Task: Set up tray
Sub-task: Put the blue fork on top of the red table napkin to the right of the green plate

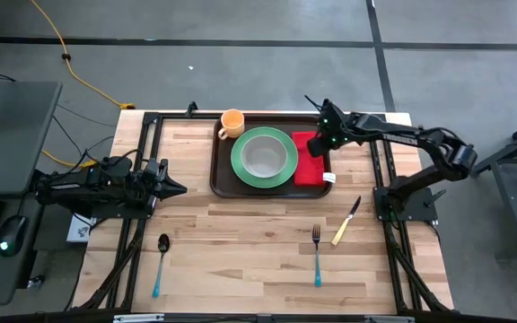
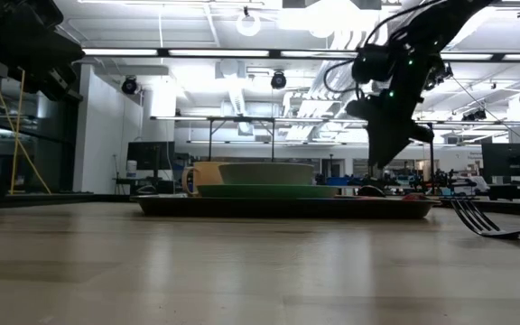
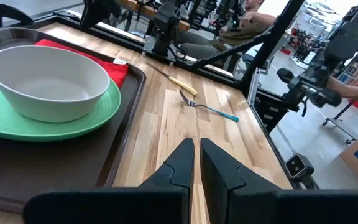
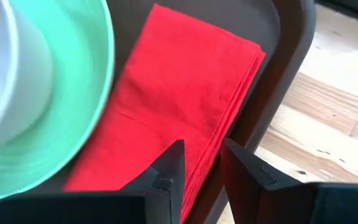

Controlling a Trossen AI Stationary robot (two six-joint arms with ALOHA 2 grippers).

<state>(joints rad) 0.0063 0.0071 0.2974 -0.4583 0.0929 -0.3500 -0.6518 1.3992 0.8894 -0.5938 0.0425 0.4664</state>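
Observation:
The dark brown tray (image 1: 223,182) lies at the table's far middle. On it stand a green plate (image 1: 240,162) with a white bowl (image 1: 264,157), an orange cup (image 1: 232,122) at its far left corner, and a folded red napkin (image 1: 309,161) flat beside the plate. My right gripper (image 4: 202,155) hangs open above the napkin's right edge (image 4: 229,124), slanting down, clear of it; the low view shows it (image 2: 379,167) above the tray. My left gripper (image 1: 179,188) waits slightly open and empty at the table's left, pointing toward the tray (image 3: 129,124).
On the bare wood near the tray lie a yellow-handled knife (image 1: 346,222), a fork (image 1: 317,256) with a blue handle, and a spoon (image 1: 161,265) with a blue handle at the near left. Black frame rails (image 1: 146,144) run along the table's sides.

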